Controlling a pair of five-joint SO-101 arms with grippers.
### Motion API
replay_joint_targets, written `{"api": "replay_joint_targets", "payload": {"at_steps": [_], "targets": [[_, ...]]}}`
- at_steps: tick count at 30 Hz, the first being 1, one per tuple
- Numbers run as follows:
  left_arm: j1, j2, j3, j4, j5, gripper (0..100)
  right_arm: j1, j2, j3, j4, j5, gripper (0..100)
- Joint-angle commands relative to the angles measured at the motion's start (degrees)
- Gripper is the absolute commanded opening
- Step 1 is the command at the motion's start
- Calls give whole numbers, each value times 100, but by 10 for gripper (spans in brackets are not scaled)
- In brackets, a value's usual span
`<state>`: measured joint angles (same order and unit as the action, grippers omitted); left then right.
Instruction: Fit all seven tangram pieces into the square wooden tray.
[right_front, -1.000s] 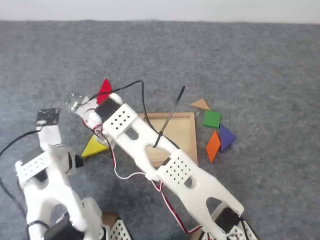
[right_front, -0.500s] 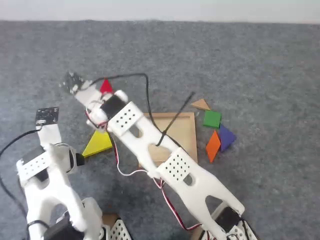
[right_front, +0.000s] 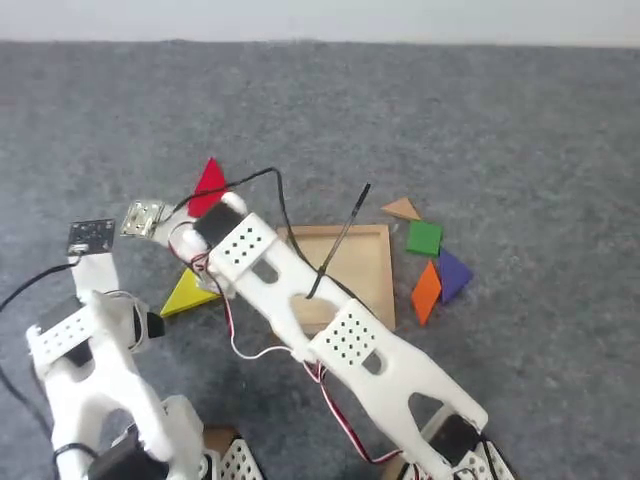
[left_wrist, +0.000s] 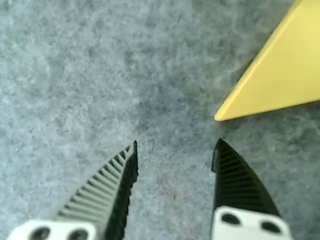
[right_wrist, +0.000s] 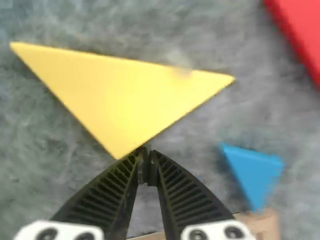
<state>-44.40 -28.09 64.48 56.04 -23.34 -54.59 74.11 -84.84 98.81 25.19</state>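
Yellow was the target. The right gripper (right_wrist: 145, 157) had its jaws pressed together on nothing, tips at one corner of the yellow triangle (right_wrist: 120, 102). Over the last second the right arm had moved a little towards the red triangle (right_front: 209, 186) and come back, yet the yellow piece lay almost where it had been (on the grey tabletop, just beside the wooden tray (right_front: 370, 270)). I judged that no real progress. The left gripper (left_wrist: 175, 150) hung spread apart over the tabletop, near that same triangle.
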Motion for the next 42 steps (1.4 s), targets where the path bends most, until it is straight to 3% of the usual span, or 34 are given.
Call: {"api": "replay_joint_targets", "payload": {"at_steps": [1, 10, 13, 22, 30, 35, 40, 42], "targets": [[-44, -158, 22, 79, -62, 231, 163, -655, -1020, -435, 123, 16], [-44, -167, 31, 53, -53, 231, 154, -57, -325, -2756, -695, 17], [-44, -167, 31, 53, -62, 231, 198, 92, 62, -2413, -695, 17], [-9, -167, 31, -62, -62, 231, 119, -171, -510, 374, 9, 18], [237, -202, 22, -62, -62, 231, 22, -488, -563, 444, -237, 17], [404, -211, 22, -26, -53, 235, 497, -1631, -387, 453, -747, 16], [413, -220, -13, -9, -185, 237, 699, -2949, 1503, 453, -932, 16], [519, -220, -22, -114, -738, 250, 708, -3503, 2479, 444, -941, 16]]}}
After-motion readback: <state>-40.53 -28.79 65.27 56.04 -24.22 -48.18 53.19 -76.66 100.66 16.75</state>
